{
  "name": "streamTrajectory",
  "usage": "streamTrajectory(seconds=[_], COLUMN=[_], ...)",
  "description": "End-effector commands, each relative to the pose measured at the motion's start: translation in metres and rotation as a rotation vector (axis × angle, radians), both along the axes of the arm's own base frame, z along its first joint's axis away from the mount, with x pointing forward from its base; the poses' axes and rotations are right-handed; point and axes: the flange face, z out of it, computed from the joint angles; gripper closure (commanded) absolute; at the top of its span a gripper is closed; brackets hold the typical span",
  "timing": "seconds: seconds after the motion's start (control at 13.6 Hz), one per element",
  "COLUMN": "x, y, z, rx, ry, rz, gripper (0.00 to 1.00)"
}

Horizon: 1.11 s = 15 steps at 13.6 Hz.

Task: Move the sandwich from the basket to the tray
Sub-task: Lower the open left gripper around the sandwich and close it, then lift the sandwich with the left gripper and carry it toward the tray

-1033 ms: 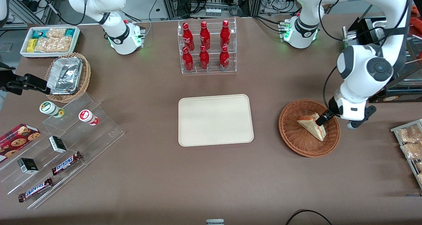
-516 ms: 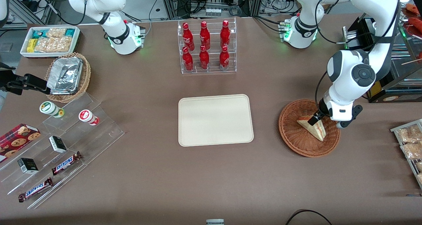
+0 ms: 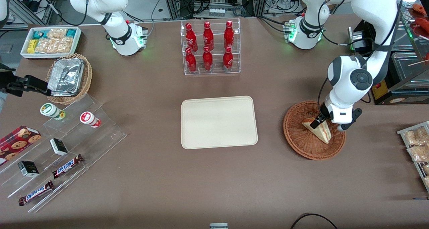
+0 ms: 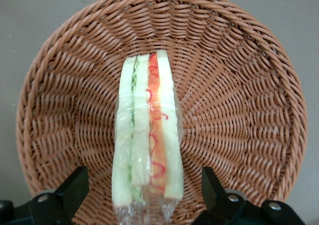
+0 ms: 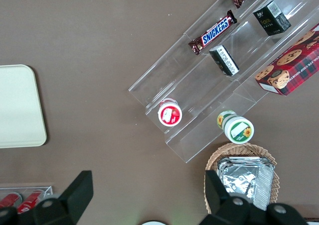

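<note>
Brown tabletop all round, and the action sits toward the working arm's end of it. On the right in the front view, the basket (image 3: 314, 130) holds the sandwich (image 3: 319, 130), a wedge standing on edge with its red-orange and green layers turned up, which offers two flat bread faces to squeeze. Right over its blunt end hangs the gripper (image 4: 144, 187), jaws spread wide, one finger on each side of the bread with clear gap both ways, gripping nothing yet. That straddle looks deliberate: close now and the pads meet bread, not filling. Level with the basket, toward the table's middle and well apart from it, the tray (image 3: 219, 122) lies bare, ready for the drop. Farther back stands a rack of red bottles (image 3: 209, 48).
</note>
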Motion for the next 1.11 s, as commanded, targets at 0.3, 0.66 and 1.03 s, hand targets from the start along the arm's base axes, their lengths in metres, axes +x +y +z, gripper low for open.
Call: streamTrajectory(seconds=[0.3, 0.66, 1.03], x=[0.004, 0.005, 0.003], y=[0.002, -0.012, -0.141], z=[-0.008, 0.066, 0.143], rx=[-0.003, 0.013, 0.047], ry=[-0.022, -0.001, 0.101], rz=[0.021, -0.013, -0.181], gripper=[1.0, 1.0, 1.0])
